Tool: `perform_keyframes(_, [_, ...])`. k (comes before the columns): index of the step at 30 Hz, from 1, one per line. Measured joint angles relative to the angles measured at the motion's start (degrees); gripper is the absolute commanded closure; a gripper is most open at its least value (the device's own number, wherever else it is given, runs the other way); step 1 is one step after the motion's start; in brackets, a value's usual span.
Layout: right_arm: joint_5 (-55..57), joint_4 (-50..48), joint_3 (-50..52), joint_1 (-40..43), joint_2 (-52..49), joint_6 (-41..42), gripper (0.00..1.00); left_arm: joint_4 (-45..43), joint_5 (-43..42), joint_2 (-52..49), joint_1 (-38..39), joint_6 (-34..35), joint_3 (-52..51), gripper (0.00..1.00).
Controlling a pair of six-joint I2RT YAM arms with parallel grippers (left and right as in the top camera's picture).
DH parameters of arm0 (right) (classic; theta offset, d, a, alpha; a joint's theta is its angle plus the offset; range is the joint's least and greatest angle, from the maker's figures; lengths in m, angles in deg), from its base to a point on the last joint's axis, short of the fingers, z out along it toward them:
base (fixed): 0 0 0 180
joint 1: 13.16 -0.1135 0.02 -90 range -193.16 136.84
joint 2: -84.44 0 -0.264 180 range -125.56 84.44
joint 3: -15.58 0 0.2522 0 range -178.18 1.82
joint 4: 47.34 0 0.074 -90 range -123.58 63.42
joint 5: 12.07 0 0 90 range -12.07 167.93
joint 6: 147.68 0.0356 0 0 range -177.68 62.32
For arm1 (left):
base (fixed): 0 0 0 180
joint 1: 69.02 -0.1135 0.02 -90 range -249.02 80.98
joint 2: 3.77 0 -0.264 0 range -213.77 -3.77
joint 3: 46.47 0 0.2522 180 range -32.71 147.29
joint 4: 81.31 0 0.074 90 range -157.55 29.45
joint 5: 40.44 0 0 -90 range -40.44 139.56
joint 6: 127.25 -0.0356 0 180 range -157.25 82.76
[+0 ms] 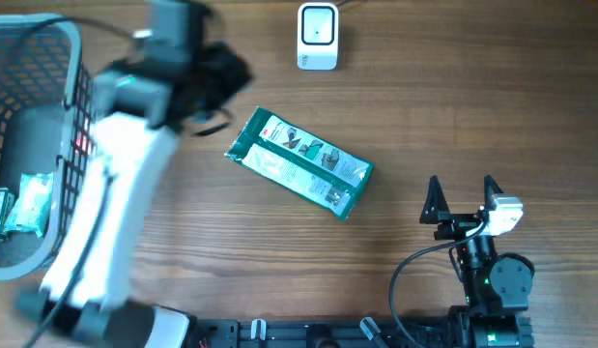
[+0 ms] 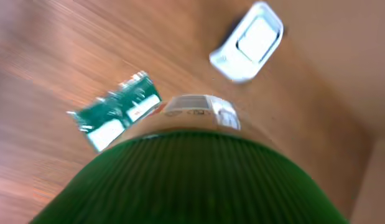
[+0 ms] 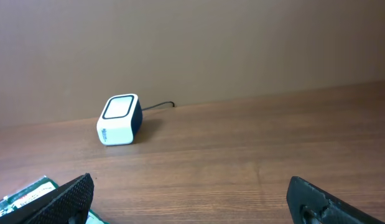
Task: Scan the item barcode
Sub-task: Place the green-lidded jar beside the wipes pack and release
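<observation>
Green ribbed item (image 2: pixel 192 183) in the left fingers' (image 1: pixel 224 70) pinch near the white scanner (image 2: pixel 248 42); right fingers (image 3: pixel 69 198) spread wide.

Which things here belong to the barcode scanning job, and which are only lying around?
For the job: scanner; green ribbed item in the left gripper.

Lying about: flat green packet; basket with small packets inside; open right gripper.
</observation>
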Motion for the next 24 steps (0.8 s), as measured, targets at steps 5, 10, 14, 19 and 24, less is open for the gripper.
perform_keyframes(5, [0.0,0.0,0.0,0.0,0.0,0.0,0.0,-9.0,0.9,-19.0,12.4,0.8,0.0,0.46])
perform_keyframes(10, [0.0,0.0,0.0,0.0,0.0,0.0,0.0,-12.7,0.9,-31.2,21.5,1.5,0.0,0.44])
perform_keyframes(14, [0.0,0.0,0.0,0.0,0.0,0.0,0.0,-16.1,1.2,-33.0,26.1,1.8,0.0,0.21])
perform_keyframes(19, [0.0,0.0,0.0,0.0,0.0,0.0,0.0,-16.3,2.3,-33.1,26.6,-0.6,0.0,0.0])
perform_keyframes(24, [0.0,0.0,0.0,0.0,0.0,0.0,0.0,-8.0,6.8,-32.4,25.9,-8.0,7.6,0.0])
